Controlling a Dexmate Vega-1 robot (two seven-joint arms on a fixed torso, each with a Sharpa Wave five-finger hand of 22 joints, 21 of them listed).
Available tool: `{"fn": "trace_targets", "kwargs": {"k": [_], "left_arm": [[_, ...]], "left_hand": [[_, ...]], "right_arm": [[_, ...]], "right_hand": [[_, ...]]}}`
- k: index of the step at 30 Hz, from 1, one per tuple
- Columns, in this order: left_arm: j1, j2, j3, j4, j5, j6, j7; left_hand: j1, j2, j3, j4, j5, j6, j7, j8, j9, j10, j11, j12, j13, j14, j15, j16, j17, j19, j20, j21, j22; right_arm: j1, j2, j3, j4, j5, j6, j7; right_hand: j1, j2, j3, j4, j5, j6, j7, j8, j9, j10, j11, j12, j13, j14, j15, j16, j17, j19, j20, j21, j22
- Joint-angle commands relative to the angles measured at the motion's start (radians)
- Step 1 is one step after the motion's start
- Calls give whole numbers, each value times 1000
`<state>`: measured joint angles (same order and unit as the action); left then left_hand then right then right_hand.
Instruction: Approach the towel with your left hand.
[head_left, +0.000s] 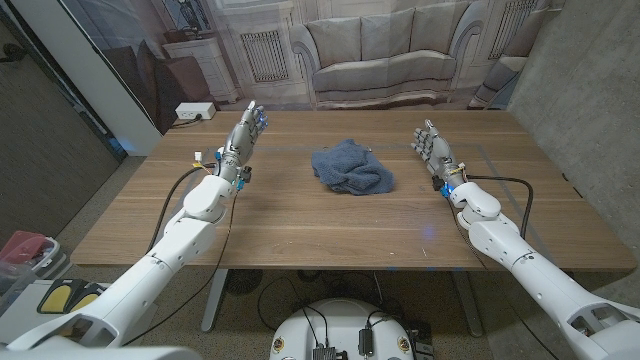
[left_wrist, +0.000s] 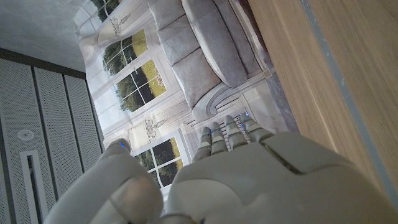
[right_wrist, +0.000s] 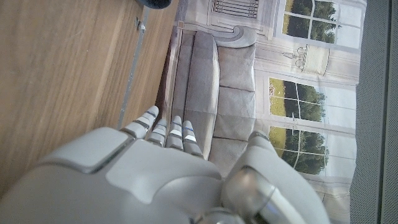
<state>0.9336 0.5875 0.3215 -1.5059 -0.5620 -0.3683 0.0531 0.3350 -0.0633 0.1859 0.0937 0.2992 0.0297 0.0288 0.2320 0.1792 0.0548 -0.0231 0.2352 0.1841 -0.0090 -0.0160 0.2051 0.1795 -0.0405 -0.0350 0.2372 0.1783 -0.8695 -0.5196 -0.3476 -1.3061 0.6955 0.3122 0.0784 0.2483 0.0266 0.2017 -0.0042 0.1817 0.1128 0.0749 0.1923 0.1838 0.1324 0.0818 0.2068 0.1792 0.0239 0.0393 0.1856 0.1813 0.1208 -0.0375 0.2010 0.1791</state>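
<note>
While both arms reach in from near corners, blue towel (head_left: 350, 169) lies crumpled at counter (head_left: 300, 225) centre, slightly toward far edge. Left hand (head_left: 241, 137) raised near far-left part of counter, fingers (head_left: 252, 115) extended and apart, holding nothing; well apart from towel. Right hand (head_left: 433, 148) on far-right side, fingers (head_left: 428, 132) likewise released, empty. Left wrist view: back of left hand, fingers pointing at sofa backdrop (left_wrist: 186, 62) beyond far edge. Right wrist view: dark-blue scrap at counter edge, probably towel.
</note>
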Motion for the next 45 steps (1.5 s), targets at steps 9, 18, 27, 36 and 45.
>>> {"fn": "trace_targets", "kwargs": {"k": [9,18,27,36,45], "left_arm": [[20,1,-15,-4,58,-117,-8],[20,-2,-11,0,113,-154,8],[13,-23,-9,35,135,-223,3],[10,-26,-8,46,171,-244,17],[4,-23,-1,37,210,-230,35]], "left_hand": [[11,-3,-6,-5,5,18,-2,-1,5,24,-2,6,1,21,-9,9,3,17,-31,5,2],[14,-4,-10,-6,6,29,-5,-1,5,35,-8,6,1,35,-10,9,3,25,-29,4,1],[19,-4,-13,-7,8,43,-7,-1,5,47,-9,5,2,44,-14,7,3,32,-29,2,1],[24,-4,-14,-9,10,49,-8,-3,5,54,-14,3,2,52,-17,6,3,37,-30,1,1],[30,-2,-16,-11,12,54,-11,-5,6,59,-16,1,2,57,-18,5,3,40,-30,-2,1]], "right_arm": [[-12,4,4,-8,2,7,-10],[-24,0,6,-27,-3,10,-22],[-35,-4,6,-52,-7,1,-40],[-31,-2,1,-56,-13,-3,-45],[-20,8,-6,-39,-13,1,-36]], "right_hand": [[10,12,5,-7,9,10,-1,4,5,0,-1,3,6,30,2,11,3,22,-12,9,3],[10,13,4,-8,9,10,-1,4,5,2,1,4,6,35,1,11,3,28,-13,10,3],[10,14,3,-8,8,11,0,5,5,3,1,4,6,36,2,10,3,30,-14,10,3],[10,14,3,-9,8,12,0,5,5,6,0,5,6,37,3,10,4,31,-14,9,3],[9,15,2,-9,8,12,1,5,5,7,-1,5,6,40,4,10,4,32,-13,9,3]]}}
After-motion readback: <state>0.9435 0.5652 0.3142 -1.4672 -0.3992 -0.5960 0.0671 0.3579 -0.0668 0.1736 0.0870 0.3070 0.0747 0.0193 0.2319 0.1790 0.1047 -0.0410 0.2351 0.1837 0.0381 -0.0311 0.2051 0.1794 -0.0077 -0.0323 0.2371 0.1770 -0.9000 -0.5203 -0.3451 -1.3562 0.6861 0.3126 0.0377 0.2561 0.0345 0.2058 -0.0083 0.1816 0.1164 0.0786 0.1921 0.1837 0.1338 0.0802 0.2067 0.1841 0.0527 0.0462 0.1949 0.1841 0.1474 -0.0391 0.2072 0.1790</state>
